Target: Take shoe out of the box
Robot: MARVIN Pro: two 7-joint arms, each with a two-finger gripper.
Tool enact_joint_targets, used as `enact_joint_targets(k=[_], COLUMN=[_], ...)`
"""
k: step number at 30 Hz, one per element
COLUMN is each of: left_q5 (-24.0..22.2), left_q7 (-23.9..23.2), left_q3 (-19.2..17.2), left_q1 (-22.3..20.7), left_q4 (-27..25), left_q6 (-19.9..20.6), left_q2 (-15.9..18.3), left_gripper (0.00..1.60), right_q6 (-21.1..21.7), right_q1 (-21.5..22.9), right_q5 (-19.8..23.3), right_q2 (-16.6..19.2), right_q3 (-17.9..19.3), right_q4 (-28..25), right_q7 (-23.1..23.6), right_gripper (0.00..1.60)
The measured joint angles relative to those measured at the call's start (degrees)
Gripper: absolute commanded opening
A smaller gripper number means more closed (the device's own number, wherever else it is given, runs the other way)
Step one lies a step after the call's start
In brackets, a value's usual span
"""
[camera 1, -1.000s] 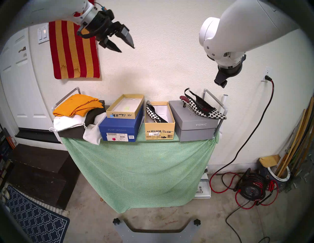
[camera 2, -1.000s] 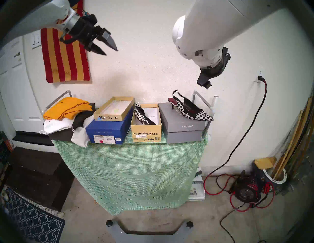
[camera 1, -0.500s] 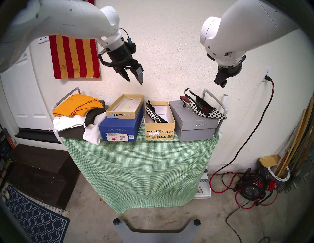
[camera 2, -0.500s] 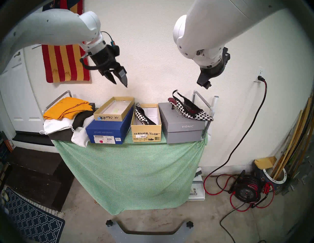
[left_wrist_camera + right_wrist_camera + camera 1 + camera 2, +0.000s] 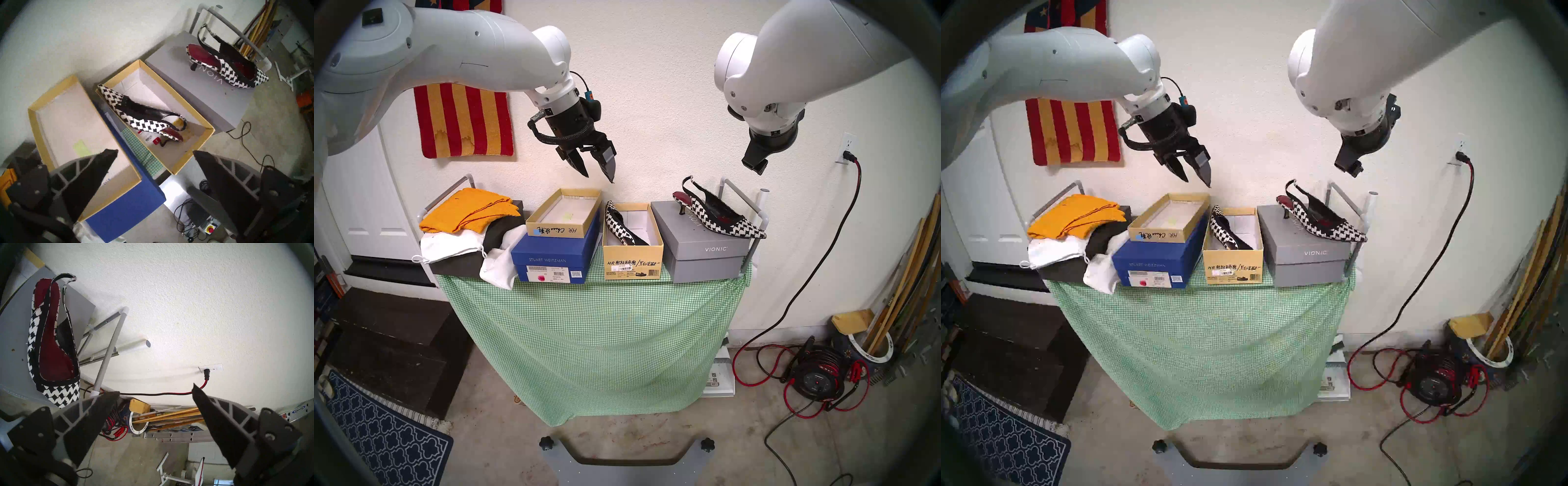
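Observation:
The deep tan-yellow box (image 5: 633, 259) with "HR" writing and a barcode label stands mid-table; it also shows in the left wrist view (image 5: 192, 156). A black-and-white houndstooth slingback shoe (image 5: 621, 225) leans inside it along its left wall, toe up at the back (image 5: 136, 117). My left gripper (image 5: 600, 177) hangs open and empty in the air, above the gap between the shallow tray and the box; its own view shows it too (image 5: 155, 151). My right gripper (image 5: 155, 390) is open and empty, high above the table's right end (image 5: 755, 166).
A matching shoe (image 5: 721, 217) stands on the grey Vionic box (image 5: 704, 258) at the right. A shallow tan tray (image 5: 563, 217) sits on the blue Stuart Weitzman box (image 5: 551, 261). Orange and white cloths (image 5: 466, 220) lie at the left. A grey rail (image 5: 741, 200) edges the table's right end.
My left arm has swung down and to the right from high at the left, its open gripper now near above the boxes. The right arm and the shoes have not moved.

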Motion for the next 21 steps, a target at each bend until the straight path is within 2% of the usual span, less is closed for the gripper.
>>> enact_joint_targets(k=[11,21], left_q5=[-1.98,-5.11], left_q7=[0.53,0.55], left_q3=[-3.50,-2.96], left_q1=[4.96,9.17], left_q4=[3.84,4.98], left_q6=[0.41,0.41], left_q2=[-1.87,-4.53], left_gripper=[1.60,1.60], right_q6=[-0.04,-0.06], right_q1=[0.02,0.03], right_q5=[-0.20,-0.26], right_q2=[0.13,0.23], right_q3=[0.00,0.00], right_q4=[0.00,0.00], right_q7=[-0.09,-0.10], right_gripper=[1.60,1.60])
